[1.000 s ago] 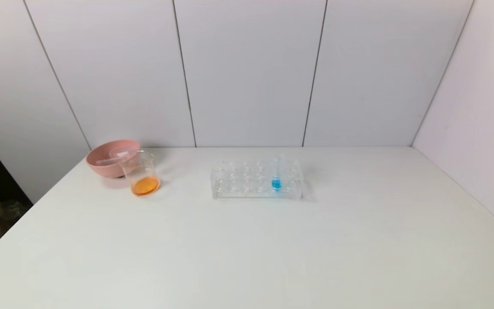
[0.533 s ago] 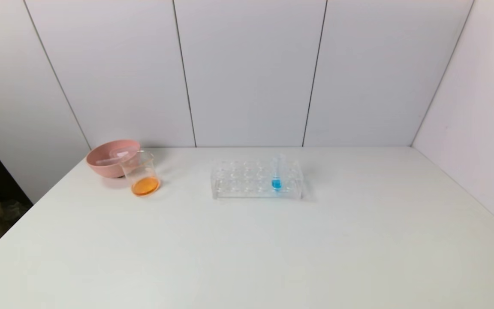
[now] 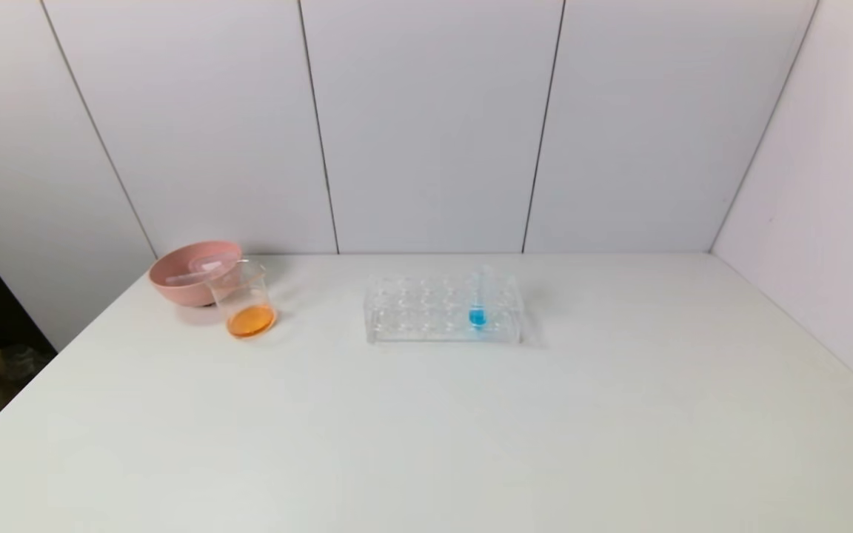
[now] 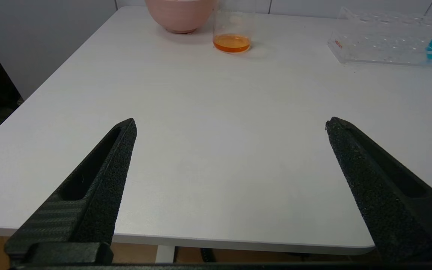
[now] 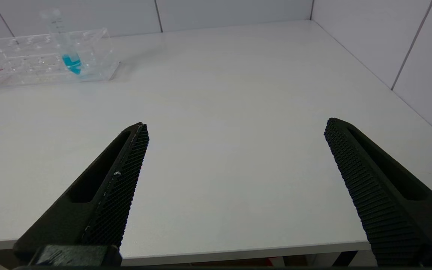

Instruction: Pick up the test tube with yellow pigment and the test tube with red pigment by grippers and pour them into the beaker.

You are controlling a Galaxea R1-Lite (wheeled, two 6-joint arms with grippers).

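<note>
Both grippers, left (image 4: pixel 231 123) and right (image 5: pixel 234 125), hang at the counter's (image 3: pixel 426 429) near edge, jaws released. Orange liquid sits shallow in the beaker (image 3: pixel 243 299) beside a pink bowl (image 3: pixel 188 272); two clear tubes (image 3: pixel 191 274) lie inside.

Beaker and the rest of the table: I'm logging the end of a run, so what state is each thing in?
beaker: upright, shallow orange liquid inside
pink bowl: upright behind the beaker, clear tubes lying inside
tube rack: holds one tube
blue-liquid tube: upright in the rack
left gripper: open, empty
right gripper: open, empty
</note>
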